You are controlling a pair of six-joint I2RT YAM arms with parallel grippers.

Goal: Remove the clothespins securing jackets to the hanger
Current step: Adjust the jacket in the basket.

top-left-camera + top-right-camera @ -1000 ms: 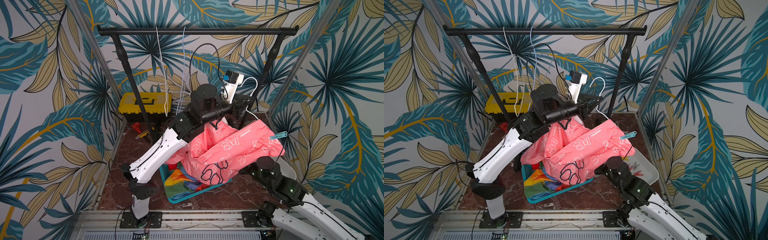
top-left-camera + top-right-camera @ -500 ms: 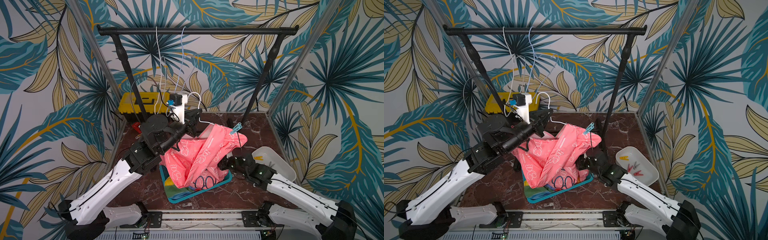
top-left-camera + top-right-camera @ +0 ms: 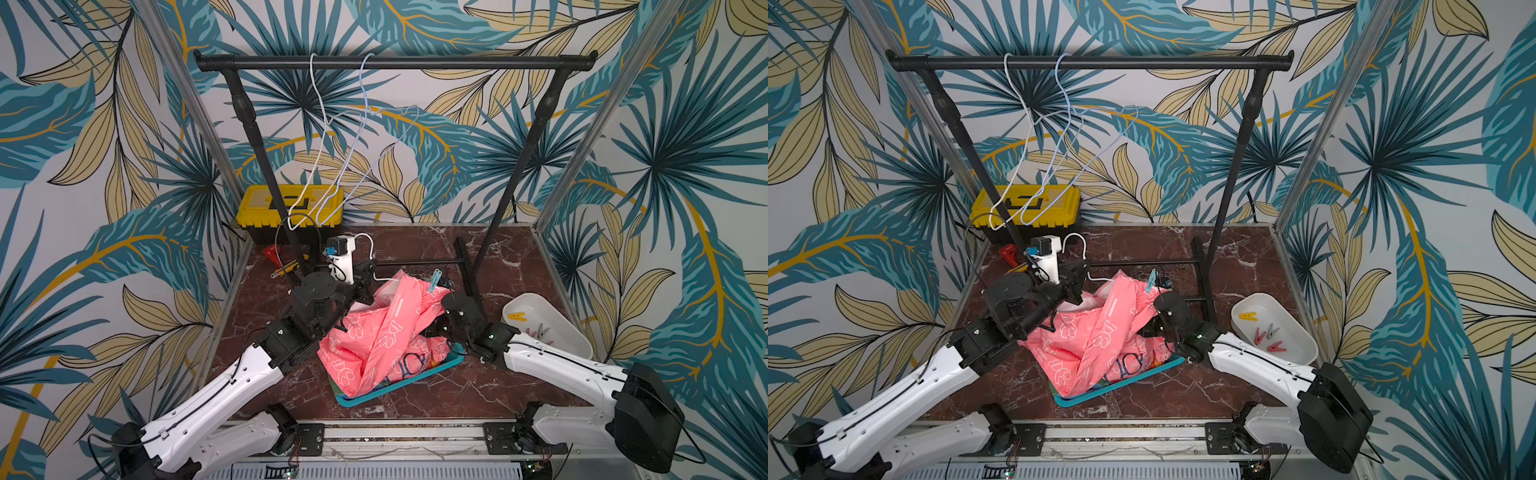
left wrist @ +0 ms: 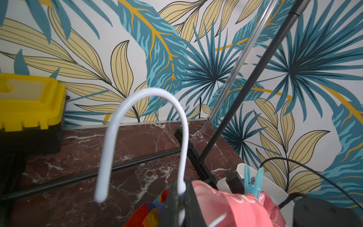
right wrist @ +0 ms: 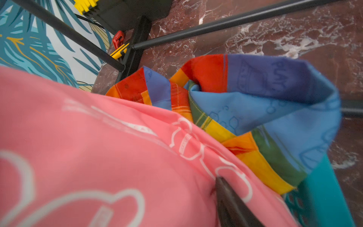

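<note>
On pink jacket (image 4: 225,204), blue pin (image 4: 253,182) is clipped, long axis near upright, handles up; hanger (image 4: 151,92) is pinched by left fingers (image 4: 171,204); right fingers (image 5: 229,202): spread cannot be told.

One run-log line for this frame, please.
left tool: shut on hanger | right tool: at pink jacket, grip unclear | blue pin: clipped on | tray: loose pins

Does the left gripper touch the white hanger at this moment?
Touching. The left wrist view shows it: the left gripper is shut on the neck of the white hanger, its jaws pressed against both sides with no gap.
</note>
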